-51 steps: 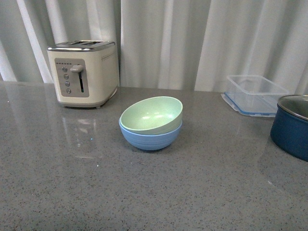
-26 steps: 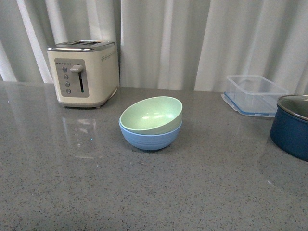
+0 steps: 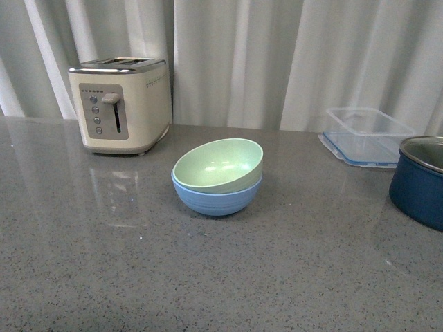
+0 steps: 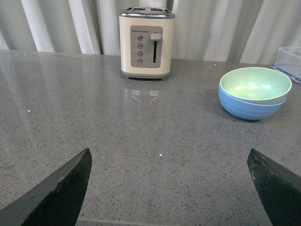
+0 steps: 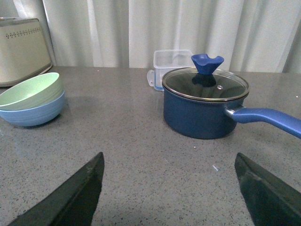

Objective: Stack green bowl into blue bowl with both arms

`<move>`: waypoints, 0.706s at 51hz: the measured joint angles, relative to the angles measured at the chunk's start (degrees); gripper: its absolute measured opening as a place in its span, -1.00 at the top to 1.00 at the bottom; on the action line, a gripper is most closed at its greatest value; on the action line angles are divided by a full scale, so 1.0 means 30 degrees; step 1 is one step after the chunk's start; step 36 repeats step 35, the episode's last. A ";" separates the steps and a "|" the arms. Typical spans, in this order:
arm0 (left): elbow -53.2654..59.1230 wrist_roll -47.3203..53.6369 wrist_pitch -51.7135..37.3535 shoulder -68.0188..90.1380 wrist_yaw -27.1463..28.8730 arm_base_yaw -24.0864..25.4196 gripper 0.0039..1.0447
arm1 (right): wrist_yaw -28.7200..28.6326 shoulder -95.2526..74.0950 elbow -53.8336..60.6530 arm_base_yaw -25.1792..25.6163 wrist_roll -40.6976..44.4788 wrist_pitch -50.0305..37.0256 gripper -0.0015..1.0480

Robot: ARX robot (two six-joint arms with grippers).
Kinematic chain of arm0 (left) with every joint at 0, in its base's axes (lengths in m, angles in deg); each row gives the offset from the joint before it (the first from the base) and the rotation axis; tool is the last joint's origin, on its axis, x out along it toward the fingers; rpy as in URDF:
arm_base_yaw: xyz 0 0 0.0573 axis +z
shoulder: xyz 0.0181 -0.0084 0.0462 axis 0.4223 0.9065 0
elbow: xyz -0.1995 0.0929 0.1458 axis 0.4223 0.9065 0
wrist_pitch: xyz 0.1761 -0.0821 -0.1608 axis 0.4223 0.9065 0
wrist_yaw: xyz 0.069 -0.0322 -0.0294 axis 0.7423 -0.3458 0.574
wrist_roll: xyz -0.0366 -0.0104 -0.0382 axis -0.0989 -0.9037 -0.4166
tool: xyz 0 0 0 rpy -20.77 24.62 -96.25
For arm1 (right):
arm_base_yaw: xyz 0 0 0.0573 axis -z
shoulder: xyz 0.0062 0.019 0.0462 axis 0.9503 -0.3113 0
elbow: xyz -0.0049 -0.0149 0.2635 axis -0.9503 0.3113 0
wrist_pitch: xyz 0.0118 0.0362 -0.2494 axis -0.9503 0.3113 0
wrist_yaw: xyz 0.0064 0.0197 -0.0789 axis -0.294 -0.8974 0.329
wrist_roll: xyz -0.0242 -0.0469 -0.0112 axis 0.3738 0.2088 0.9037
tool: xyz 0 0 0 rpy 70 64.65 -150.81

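The green bowl (image 3: 219, 164) sits nested in the blue bowl (image 3: 216, 196) at the middle of the grey counter, tilted slightly. The pair shows in the left wrist view, green (image 4: 255, 84) on blue (image 4: 249, 108), and in the right wrist view, green (image 5: 32, 92) on blue (image 5: 34, 113). My left gripper (image 4: 169, 162) is open and empty, well back from the bowls over bare counter. My right gripper (image 5: 169, 165) is open and empty, also far from the bowls. Neither arm shows in the front view.
A cream toaster (image 3: 120, 104) stands at the back left. A clear plastic container (image 3: 367, 133) sits at the back right. A dark navy pot with a glass lid (image 5: 205, 101) and long handle stands right of the bowls, also at the front view's right edge (image 3: 419, 181).
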 joint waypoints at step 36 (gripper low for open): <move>0.0000 0.0000 0.0000 0.0000 0.0000 0.0000 -0.88 | 0.0000 0.0000 0.0000 0.0000 -0.0007 0.0000 -0.81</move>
